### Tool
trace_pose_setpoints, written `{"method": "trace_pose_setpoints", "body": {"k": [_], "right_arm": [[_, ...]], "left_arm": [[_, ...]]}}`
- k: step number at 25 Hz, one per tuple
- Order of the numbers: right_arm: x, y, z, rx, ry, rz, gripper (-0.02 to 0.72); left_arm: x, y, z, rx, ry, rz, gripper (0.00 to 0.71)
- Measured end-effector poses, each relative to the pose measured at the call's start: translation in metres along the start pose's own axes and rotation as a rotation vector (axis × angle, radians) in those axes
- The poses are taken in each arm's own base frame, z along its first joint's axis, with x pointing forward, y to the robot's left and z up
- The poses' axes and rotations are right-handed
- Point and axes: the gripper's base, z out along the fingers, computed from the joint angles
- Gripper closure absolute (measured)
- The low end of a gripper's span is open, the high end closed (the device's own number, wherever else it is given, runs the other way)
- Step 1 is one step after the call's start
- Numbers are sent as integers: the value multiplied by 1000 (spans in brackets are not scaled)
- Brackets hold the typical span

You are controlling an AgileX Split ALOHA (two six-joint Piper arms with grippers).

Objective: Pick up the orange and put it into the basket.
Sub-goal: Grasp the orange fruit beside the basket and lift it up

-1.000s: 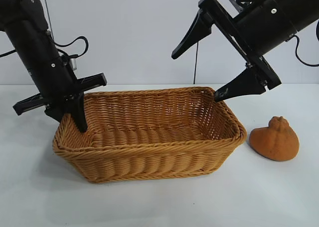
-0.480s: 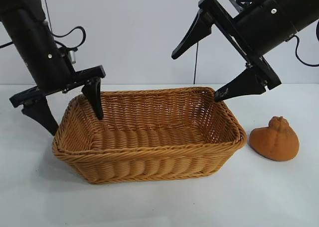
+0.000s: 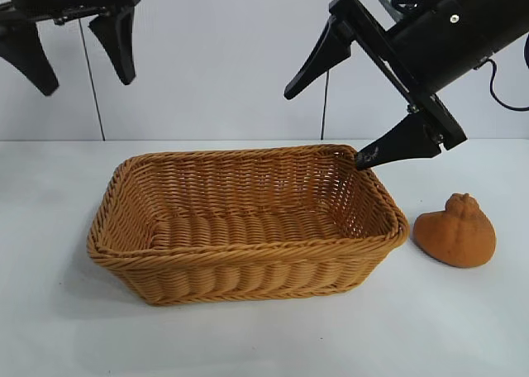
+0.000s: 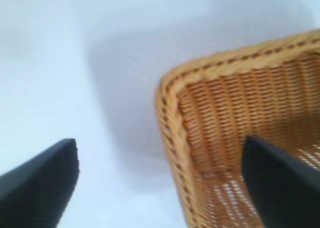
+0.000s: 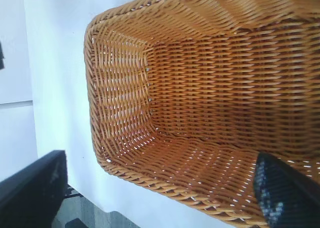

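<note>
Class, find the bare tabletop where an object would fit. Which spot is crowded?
Bare table runs in front of the basket and on its left side. Crowded: the gap between basket and orange, under the open right gripper.

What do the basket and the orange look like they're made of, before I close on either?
The basket looks like woven wicker, tan-golden with a slight sheen: interlaced strands and a braided rim, with light showing through gaps in the weave. The orange looks matte and rough-skinned, dull orange with a bumpy knob on top; whether it is real fruit or a model cannot be told.
</note>
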Motion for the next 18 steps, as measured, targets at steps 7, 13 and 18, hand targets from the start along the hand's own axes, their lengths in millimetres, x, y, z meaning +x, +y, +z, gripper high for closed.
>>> {"method": "trace_pose_setpoints", "body": {"k": [7,13,18], "right_arm": [[2,1,0,-6,17,0,10],[2,1,0,-6,17,0,10],[2,0,0,-5,18,-1,10]], "left_arm": [[-3,34,-4,-78,-7,-43,80],[3,62,-19,-108,-29,-101,80],[34,52,-36,-100,-1,-63,80]]}}
